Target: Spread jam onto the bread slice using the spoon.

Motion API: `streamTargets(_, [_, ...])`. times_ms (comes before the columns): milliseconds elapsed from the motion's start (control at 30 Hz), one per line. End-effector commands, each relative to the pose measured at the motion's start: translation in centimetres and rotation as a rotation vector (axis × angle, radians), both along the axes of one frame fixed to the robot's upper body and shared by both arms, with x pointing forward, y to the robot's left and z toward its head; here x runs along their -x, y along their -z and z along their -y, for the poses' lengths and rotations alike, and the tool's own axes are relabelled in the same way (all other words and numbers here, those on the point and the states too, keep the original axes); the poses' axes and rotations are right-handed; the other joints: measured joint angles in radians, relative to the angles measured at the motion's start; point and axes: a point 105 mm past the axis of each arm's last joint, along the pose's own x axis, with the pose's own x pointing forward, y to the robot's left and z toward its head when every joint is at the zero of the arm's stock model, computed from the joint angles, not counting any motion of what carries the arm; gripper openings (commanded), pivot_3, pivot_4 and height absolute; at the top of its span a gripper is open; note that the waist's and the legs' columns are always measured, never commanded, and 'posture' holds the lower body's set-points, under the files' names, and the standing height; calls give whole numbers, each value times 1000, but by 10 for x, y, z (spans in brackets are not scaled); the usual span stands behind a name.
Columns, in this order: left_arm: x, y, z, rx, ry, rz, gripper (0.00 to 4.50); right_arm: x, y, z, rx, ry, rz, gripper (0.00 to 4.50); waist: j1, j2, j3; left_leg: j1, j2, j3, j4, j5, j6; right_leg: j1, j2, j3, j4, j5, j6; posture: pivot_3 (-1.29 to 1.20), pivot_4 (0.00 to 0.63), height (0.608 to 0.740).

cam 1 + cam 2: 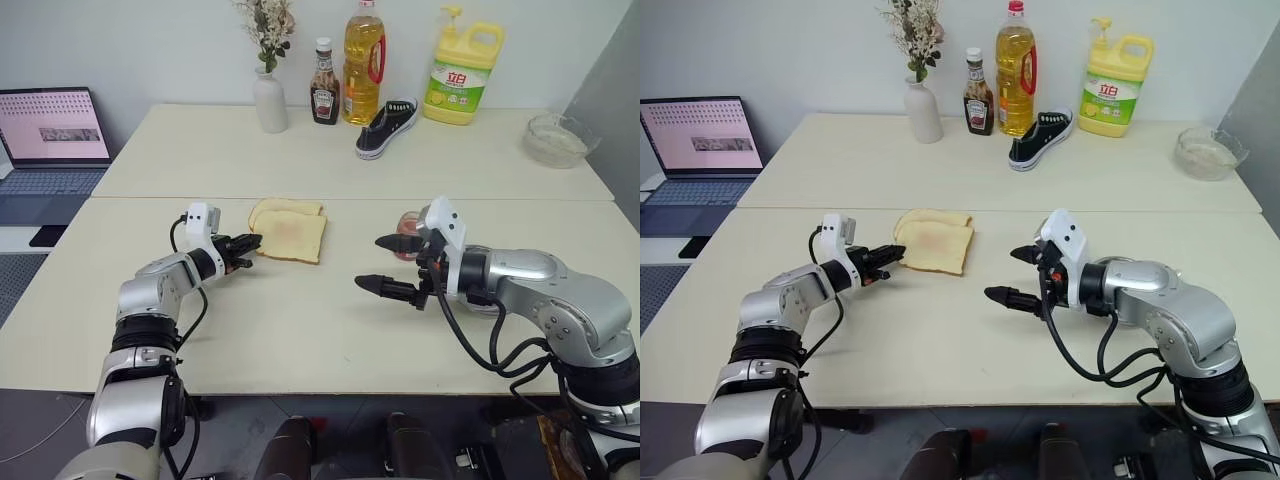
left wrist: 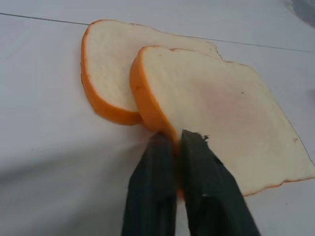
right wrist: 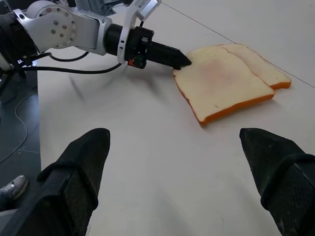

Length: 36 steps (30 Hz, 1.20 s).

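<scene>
Cream tabletop (image 1: 300, 330) with two overlapping slices; our left gripper (image 2: 178, 142) has pinched the corner of the top bread slice (image 2: 216, 108), probably to move it. Our right gripper (image 1: 392, 264) hangs spread wide and empty, mostly hiding the jam (image 1: 408, 232) jar behind it. We can't spot the spoon

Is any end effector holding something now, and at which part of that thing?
The left end effector is shut on the crust edge of the top bread slice. The right end effector is open and holds nothing.
</scene>
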Motion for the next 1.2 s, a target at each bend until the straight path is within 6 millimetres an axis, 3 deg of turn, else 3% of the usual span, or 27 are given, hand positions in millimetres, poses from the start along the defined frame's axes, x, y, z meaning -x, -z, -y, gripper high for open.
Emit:
streamTargets(33, [-2,-45,6,14,45,142,53,4,-14,6,-34,8,44,4500,0,0,0,0,0,0,0,0,0,0,0,0,0,0,0,0,150,740])
streamTargets(100, [3,-66,20,55,121,186,53,6,-12,15,-33,24,33,4500,3,0,0,-1,0,-1,0,0,0,0,0,0,0,0,0,0,150,740])
streamTargets(233, [56,-101,71,-22,537,226,53,16,-14,43,-31,93,0,4500,3,-1,0,-4,0,-3,1,0,0,-1,0,-1,-2,0,0,0,150,740])
streamTargets(400, [99,-110,93,-100,785,186,53,24,-23,69,-21,166,-5,4500,-2,0,0,-2,1,0,0,0,0,-1,0,0,-1,-1,0,0,150,740])
streamTargets(500, [109,-98,102,-176,876,158,53,36,-18,79,10,171,-40,4500,0,0,0,-2,2,0,-1,0,0,0,0,-1,0,-4,3,0,150,740])
streamTargets(600, [105,-70,110,-267,931,136,53,44,-13,77,13,169,-60,4500,1,0,0,-2,2,0,0,0,0,0,0,-1,-1,-4,3,0,150,740])
streamTargets(767, [73,-20,111,-558,898,192,53,43,-11,72,-2,198,-50,4500,3,0,0,-2,1,1,0,0,0,1,0,0,-1,-4,3,0,150,740])
streamTargets(1000, [48,-21,137,-573,892,316,53,43,-13,77,4,233,-47,4500,20,0,0,-4,0,0,1,0,0,0,0,-1,-2,-4,3,0,150,740])
streamTargets(1200, [46,-17,152,-577,932,358,53,44,-13,79,4,242,-47,4500,24,0,0,-4,1,0,1,0,0,0,0,-1,-2,-3,4,0,150,740])
